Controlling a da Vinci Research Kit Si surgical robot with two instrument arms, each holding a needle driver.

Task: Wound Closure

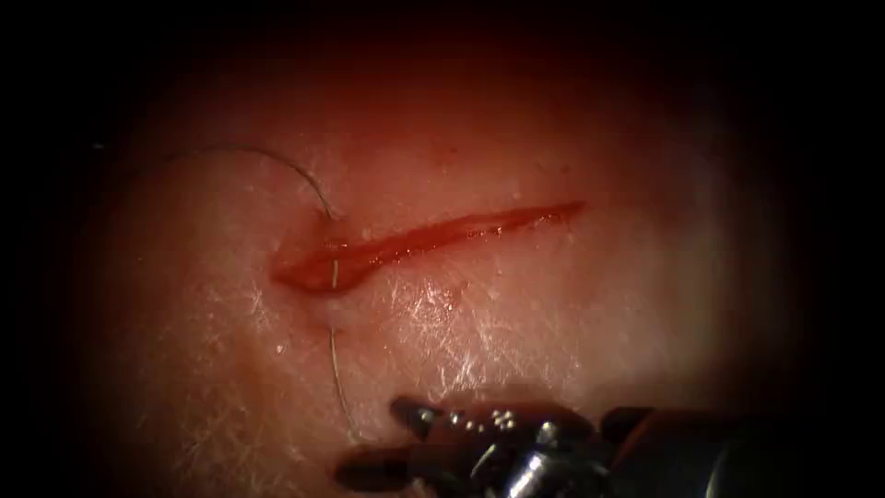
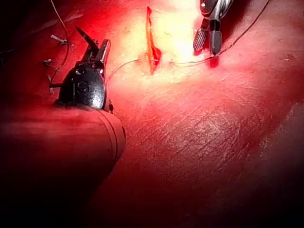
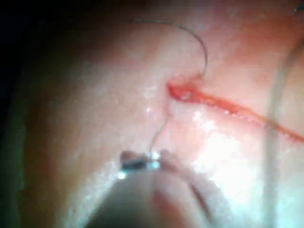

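Thread point(image 1: 337, 373) crosses the cut's point(image 1: 415, 242) left end and runs toward 6 o'clock, ending between the right pincer's point(image 1: 383, 443) spread jaws, nothing clamped. My call: grip thread only, pull along its line, don't tent the tissue point(image 1: 553, 323). Left wrist view adds the left pincer point(image 2: 92, 39), curved needle held in its jaws, well off the cut.

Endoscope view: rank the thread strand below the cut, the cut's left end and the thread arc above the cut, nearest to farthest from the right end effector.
1. Thread strand, below the cut, just up-left of the right end effector.
2. Cut's left end, where thread crosses.
3. Thread arc, upper left.
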